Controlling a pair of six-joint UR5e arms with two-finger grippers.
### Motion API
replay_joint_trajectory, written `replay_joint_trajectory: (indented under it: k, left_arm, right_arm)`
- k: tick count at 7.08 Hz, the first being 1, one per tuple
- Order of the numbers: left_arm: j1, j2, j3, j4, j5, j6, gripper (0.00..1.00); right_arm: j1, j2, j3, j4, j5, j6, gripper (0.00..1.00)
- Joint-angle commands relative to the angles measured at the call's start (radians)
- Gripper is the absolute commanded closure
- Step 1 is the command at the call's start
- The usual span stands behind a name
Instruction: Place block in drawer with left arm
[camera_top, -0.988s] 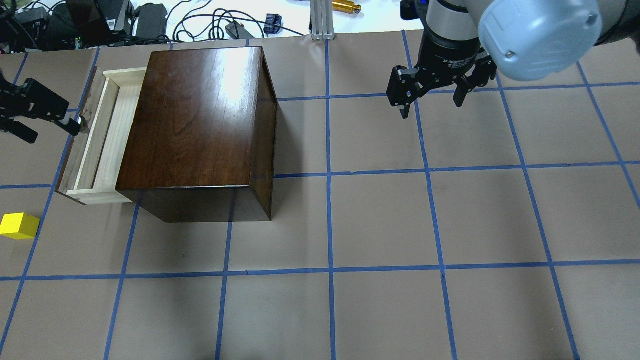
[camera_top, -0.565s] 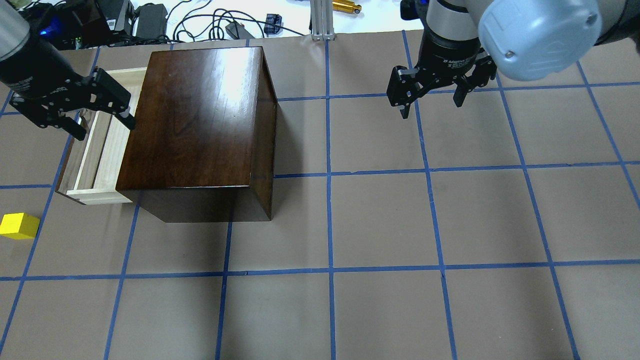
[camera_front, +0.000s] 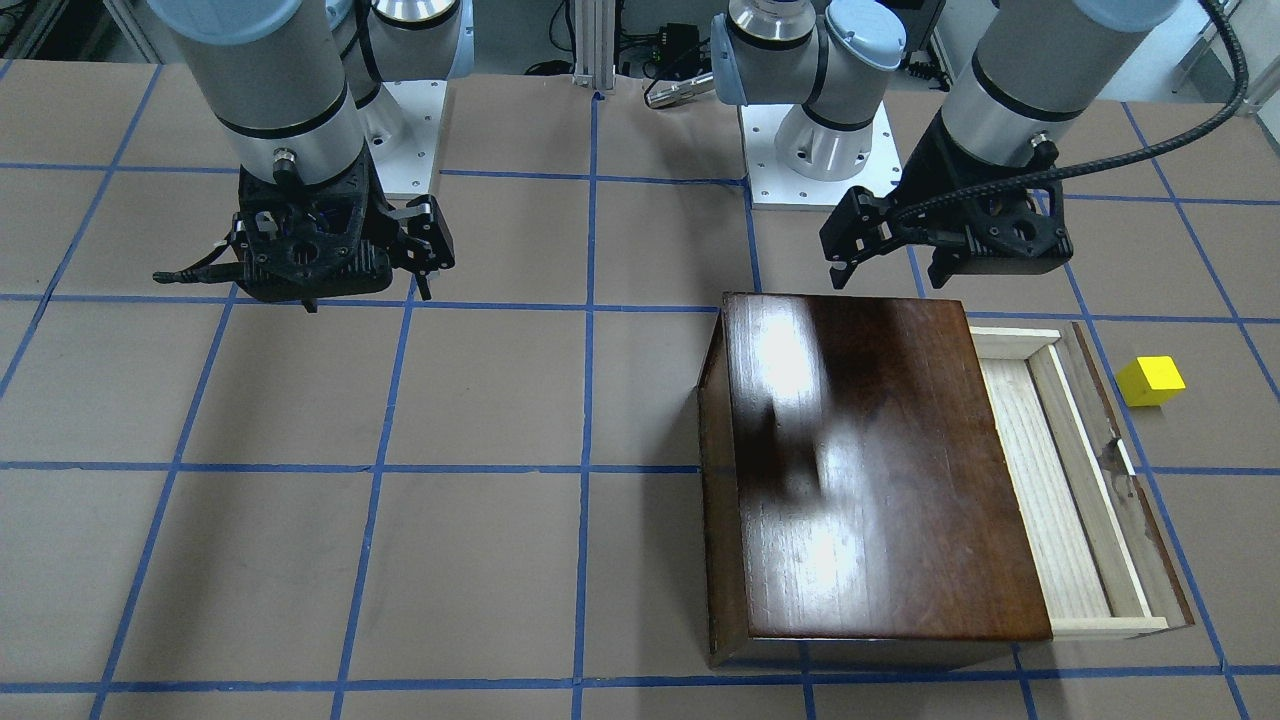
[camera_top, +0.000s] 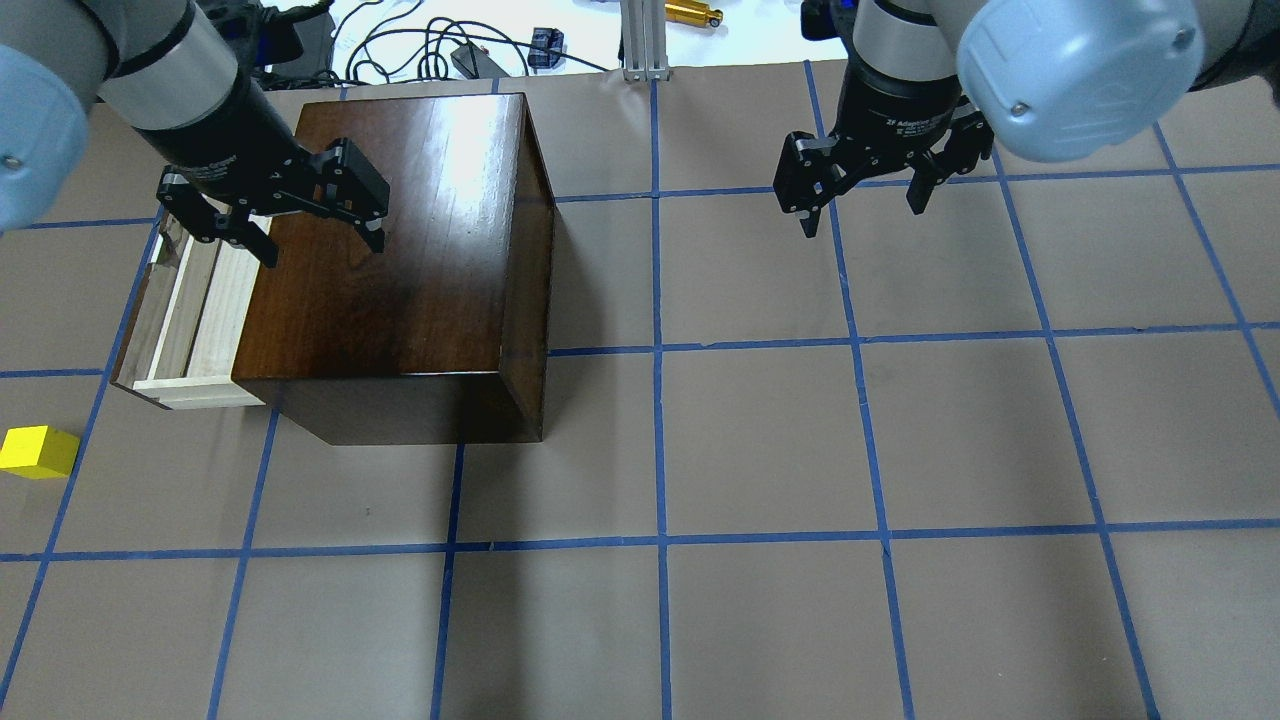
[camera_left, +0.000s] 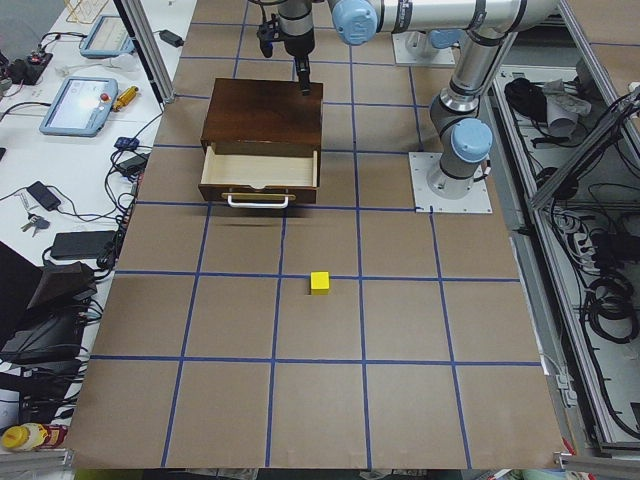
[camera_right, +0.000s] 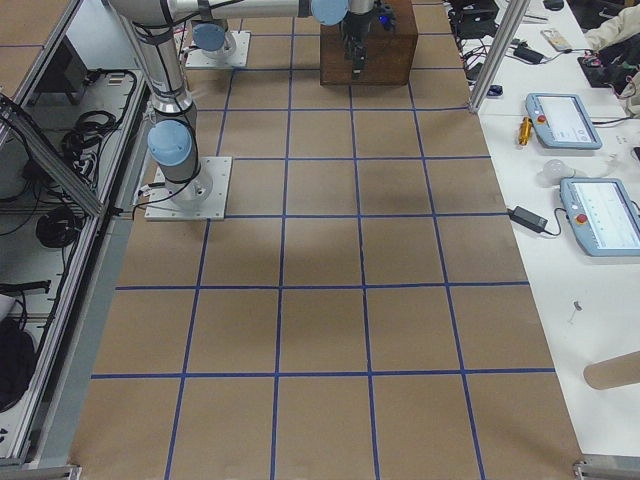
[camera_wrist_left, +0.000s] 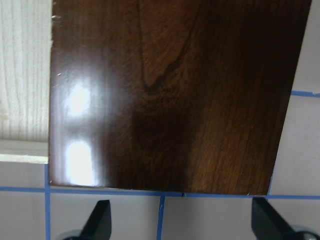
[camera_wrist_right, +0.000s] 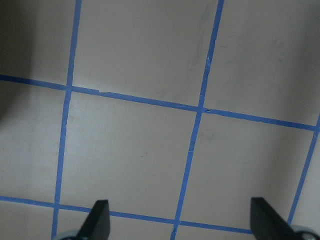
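The yellow block (camera_top: 38, 451) lies on the table near the left edge, apart from the box; it also shows in the front view (camera_front: 1150, 381) and the left side view (camera_left: 319, 282). The drawer (camera_top: 200, 310) is pulled out of the dark-brown box (camera_top: 400, 230) and is empty (camera_front: 1060, 480). My left gripper (camera_top: 322, 245) is open and empty, hovering over the box's top near its drawer side. The left wrist view shows the box top and a strip of drawer (camera_wrist_left: 25, 75) at the left edge. My right gripper (camera_top: 862, 215) is open and empty above bare table.
Cables and electronics (camera_top: 400, 40) and an aluminium post (camera_top: 640, 40) lie beyond the table's far edge. The arm bases (camera_front: 820, 150) stand at the robot's side. The brown table surface carries a blue tape grid.
My left gripper has moved right from the table's left edge, across the open drawer, to above the box top. Block, drawer and right arm have not moved.
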Motion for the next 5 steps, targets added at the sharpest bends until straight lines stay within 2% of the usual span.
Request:
replay_joint_trajectory:
  k: [1,5]
  left_arm:
    - [-0.019,-0.014,0.009,0.056,0.024,-0.007,0.00]
    - [-0.016,-0.020,0.045,0.012,0.025,-0.010,0.00]
  right_arm:
    - [0.000,0.000,0.000,0.000,-0.001,0.000,0.00]
    - [0.000,0.000,0.000,0.000,0.000,0.000,0.00]
